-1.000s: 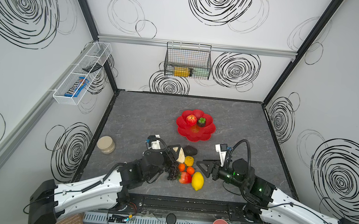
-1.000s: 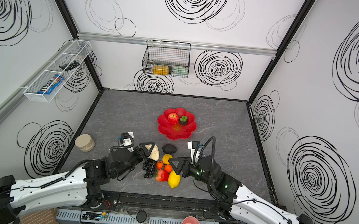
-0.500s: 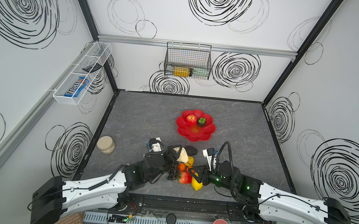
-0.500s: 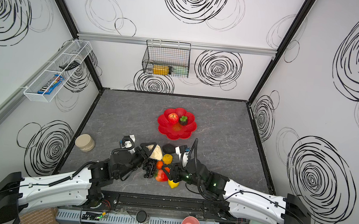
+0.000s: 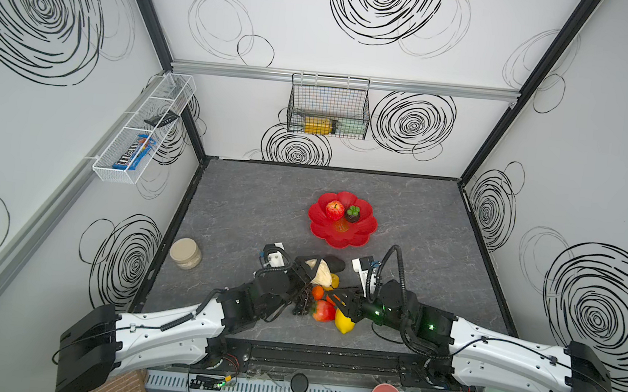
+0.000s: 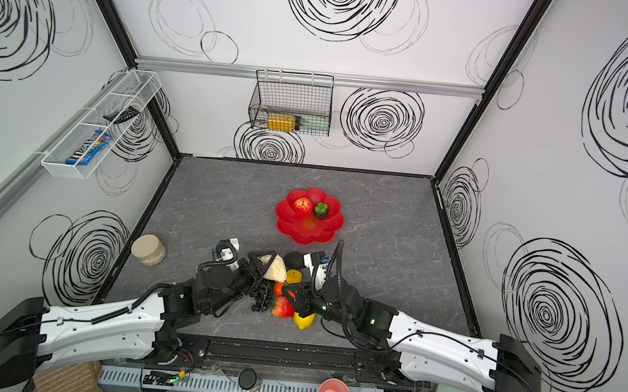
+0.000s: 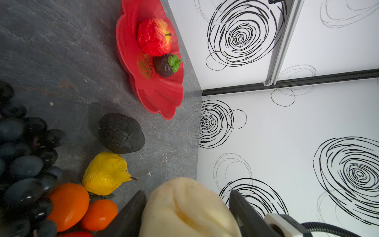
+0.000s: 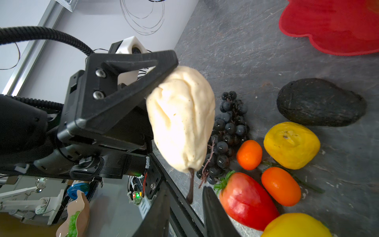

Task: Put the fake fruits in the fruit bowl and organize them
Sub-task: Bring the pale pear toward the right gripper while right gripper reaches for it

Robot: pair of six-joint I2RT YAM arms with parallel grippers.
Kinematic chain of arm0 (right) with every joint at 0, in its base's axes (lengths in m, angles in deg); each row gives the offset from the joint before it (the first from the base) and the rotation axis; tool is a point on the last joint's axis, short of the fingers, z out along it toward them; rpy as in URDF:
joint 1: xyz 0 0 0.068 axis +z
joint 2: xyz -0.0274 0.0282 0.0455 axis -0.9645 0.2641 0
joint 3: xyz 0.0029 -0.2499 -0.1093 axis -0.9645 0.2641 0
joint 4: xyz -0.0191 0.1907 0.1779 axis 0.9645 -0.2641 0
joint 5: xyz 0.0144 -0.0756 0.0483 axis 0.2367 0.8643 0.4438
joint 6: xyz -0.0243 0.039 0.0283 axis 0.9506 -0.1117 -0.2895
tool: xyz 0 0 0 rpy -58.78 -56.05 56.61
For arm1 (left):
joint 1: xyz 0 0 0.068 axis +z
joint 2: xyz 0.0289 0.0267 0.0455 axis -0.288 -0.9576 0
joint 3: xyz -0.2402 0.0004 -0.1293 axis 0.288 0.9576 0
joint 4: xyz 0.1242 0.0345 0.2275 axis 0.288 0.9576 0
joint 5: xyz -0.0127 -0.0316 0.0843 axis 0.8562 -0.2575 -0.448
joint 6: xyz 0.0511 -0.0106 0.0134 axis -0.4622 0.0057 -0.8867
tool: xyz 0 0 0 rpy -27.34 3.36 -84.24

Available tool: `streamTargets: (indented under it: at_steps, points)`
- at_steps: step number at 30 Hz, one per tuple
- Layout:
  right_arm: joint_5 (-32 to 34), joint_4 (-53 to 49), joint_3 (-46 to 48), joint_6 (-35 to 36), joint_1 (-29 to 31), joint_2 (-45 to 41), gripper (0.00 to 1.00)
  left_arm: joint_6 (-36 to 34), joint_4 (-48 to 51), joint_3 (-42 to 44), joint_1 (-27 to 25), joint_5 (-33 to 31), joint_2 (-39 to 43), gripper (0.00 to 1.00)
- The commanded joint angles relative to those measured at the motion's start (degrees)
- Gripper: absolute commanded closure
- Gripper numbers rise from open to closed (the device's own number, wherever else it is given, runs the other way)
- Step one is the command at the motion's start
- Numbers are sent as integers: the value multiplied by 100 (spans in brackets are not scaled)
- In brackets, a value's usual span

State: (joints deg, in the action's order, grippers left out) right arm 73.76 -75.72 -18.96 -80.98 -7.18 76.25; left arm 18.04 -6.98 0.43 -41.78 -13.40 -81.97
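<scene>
Two fruits, an apple (image 5: pixel 334 210) and a mangosteen (image 5: pixel 352 213), sit in the red fruit bowl (image 5: pixel 340 235); the others cluster well short of it. We see the left gripper (image 7: pixel 184 205) clamped on the cream wrinkled fruit (image 8: pixel 180 117), held clear of the table (image 5: pixel 248 206). The right gripper (image 8: pixel 184 190) hangs just beside the strawberry (image 8: pixel 246 201), jaws narrowly apart and empty. With both arms crowded together, a bump could knock the cream fruit loose.

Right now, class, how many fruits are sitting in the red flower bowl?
2: the red apple at the far side of the bowl, and the mangosteen just right of it. None seem hidden.
</scene>
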Motion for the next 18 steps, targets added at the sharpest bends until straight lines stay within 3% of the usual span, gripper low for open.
streamTargets:
  at_steps: [1, 18]
  points:
    - [239, -48, -222, 81, 43, -10, 70, 82, -392, 80, -53, 18, -38, 33]
    - [404, -312, -325, 142, 65, 64, 92, 117, -522, 144, -133, -1, -175, 32]
